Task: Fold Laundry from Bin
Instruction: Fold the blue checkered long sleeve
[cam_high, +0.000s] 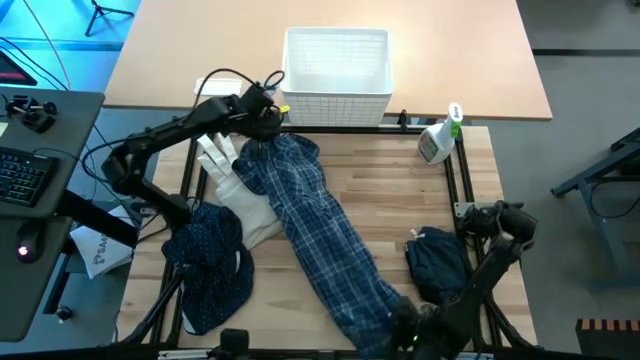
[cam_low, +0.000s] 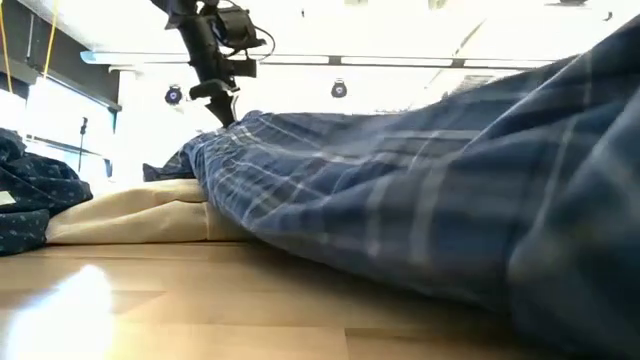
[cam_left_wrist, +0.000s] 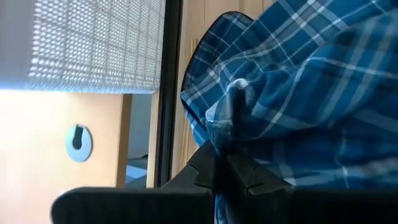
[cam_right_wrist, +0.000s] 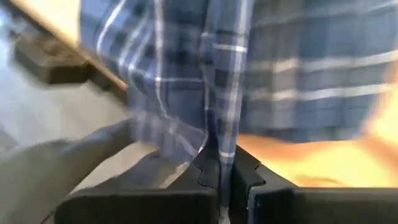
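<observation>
A blue-and-white plaid shirt stretches slantwise across the table from near the bin to the near edge. My left gripper is shut on its far end, just in front of the white lattice bin. My right gripper is shut on its near end at the table's near edge. A navy dotted shirt lies heaped at the near left. A plain dark navy piece lies at the near right. My left gripper pinches a bunched fold at the plaid shirt's far end between its two shut fingers, slanting down from above. That end is lifted off the table, and the cloth slopes down from it toward the near side. My right gripper pinches the plaid shirt's near end between its shut fingers, coming steeply from above. One layer or several, I cannot tell. The cloth runs away from the fingers toward the far left.
A cream-white cloth bag lies partly under the plaid shirt's left side. A spray bottle stands at the far right. A black frame rail runs between the table and the bin. Bare wood shows at the table's middle right.
</observation>
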